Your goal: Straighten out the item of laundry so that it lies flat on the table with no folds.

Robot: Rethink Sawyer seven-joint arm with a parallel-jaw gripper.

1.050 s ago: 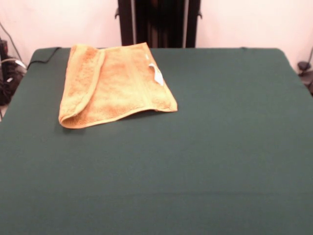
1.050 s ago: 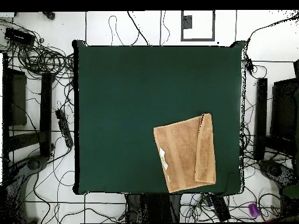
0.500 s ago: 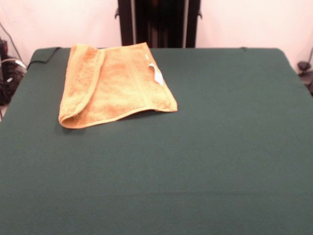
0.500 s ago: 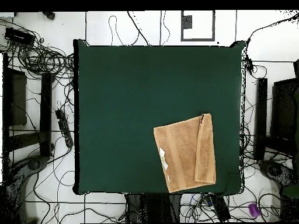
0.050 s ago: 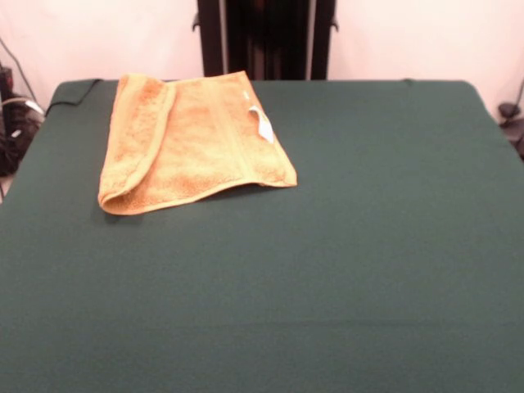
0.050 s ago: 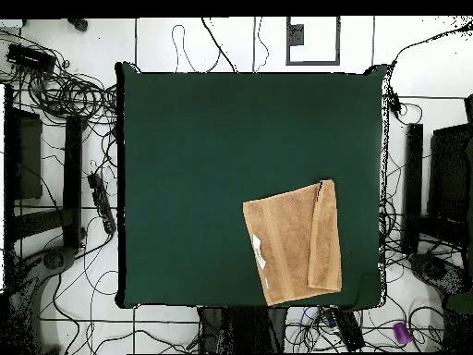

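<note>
Front view: I see no arm and no end effector, and the overhead view shows none either, so I cannot tell whether it is spread or pressed together. The towel (image 5: 192, 143) lies on the desk (image 5: 344, 270) toward 11 o'clock, close to the far edge. One long strip is folded back over the main body along the towel's 9 o'clock side; the folded strip (image 5: 135, 135) ends in a rounded loop at the near corner. A white tag (image 5: 262, 123) shows near the 3 o'clock edge.

In the overhead view the towel (image 6: 286, 245) sits toward 5 o'clock and the folded strip (image 6: 325, 236) lies on its 3 o'clock side.

I judge the task not yet begun. The next move calls for a descent onto the strip's free edge, a pinch of the top layer only, then a pull outward across the fold line.
</note>
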